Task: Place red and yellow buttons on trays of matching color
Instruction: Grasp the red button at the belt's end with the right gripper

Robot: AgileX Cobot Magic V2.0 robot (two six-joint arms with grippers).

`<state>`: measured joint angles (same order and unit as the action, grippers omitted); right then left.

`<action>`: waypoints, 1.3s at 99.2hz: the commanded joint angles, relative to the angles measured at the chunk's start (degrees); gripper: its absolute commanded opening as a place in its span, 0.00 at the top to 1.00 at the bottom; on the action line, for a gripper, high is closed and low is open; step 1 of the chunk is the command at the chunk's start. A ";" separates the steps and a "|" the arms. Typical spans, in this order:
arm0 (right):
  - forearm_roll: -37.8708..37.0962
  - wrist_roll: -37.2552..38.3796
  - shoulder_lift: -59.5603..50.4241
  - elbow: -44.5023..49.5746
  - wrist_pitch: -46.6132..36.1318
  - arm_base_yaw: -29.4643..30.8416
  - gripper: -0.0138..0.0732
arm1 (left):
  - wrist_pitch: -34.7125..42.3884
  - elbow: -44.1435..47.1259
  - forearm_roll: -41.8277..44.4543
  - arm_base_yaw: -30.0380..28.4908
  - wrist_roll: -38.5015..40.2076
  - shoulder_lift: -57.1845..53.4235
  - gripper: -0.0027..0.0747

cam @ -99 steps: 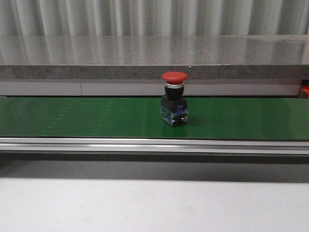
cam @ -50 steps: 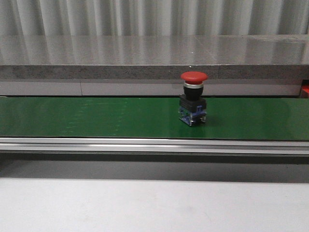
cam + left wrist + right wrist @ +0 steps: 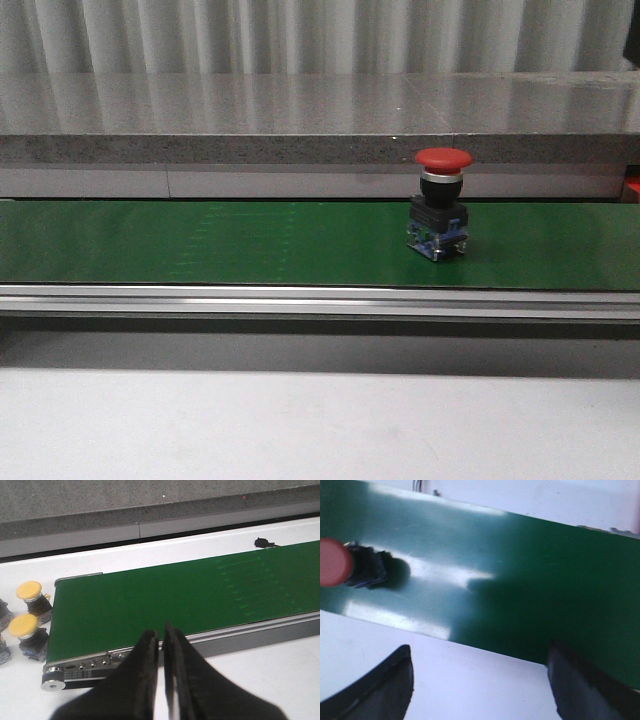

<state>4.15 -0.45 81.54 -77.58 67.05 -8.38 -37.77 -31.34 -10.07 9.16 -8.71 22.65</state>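
Currently the red button [image 3: 441, 203] stands upright on the green belt [image 3: 200, 245], toward its right end. The right gripper [image 3: 480, 680] is spread wide, the left gripper [image 3: 161, 645] nearly closed; a mistimed grasp could topple it.

Front faces forward; wrists overlook shared belt [image 3: 200, 245].

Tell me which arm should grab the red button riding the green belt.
Right. Its tool hangs open over the belt with the red button in view; the left tool is shut at the belt's far end.
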 commanded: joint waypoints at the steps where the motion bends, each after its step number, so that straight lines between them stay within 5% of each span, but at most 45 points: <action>1: 1.44 -4.76 1.68 -4.17 1.94 -2.53 0.20 | 4.54 -1.49 -0.96 0.50 0.13 0.36 0.97; 26: 10.29 -12.85 9.25 -7.35 5.95 -4.98 0.20 | 4.54 -1.49 -0.96 0.50 0.13 0.36 0.97; 75: 9.43 -15.72 18.36 -8.17 -1.15 -4.98 0.21 | 4.54 -1.49 -0.96 0.50 0.13 0.36 0.97; 102: 7.53 -15.66 18.87 -8.17 -2.17 -4.98 0.62 | 4.54 -1.49 -0.96 0.50 0.13 0.36 0.97; 129: 5.51 -14.85 16.61 -12.63 -1.41 0.34 0.66 | 4.54 -1.49 -0.96 0.50 0.13 0.36 0.97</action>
<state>11.06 -15.21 102.53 -86.53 65.95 -10.99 -37.77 -31.34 -10.07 9.16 -8.71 22.65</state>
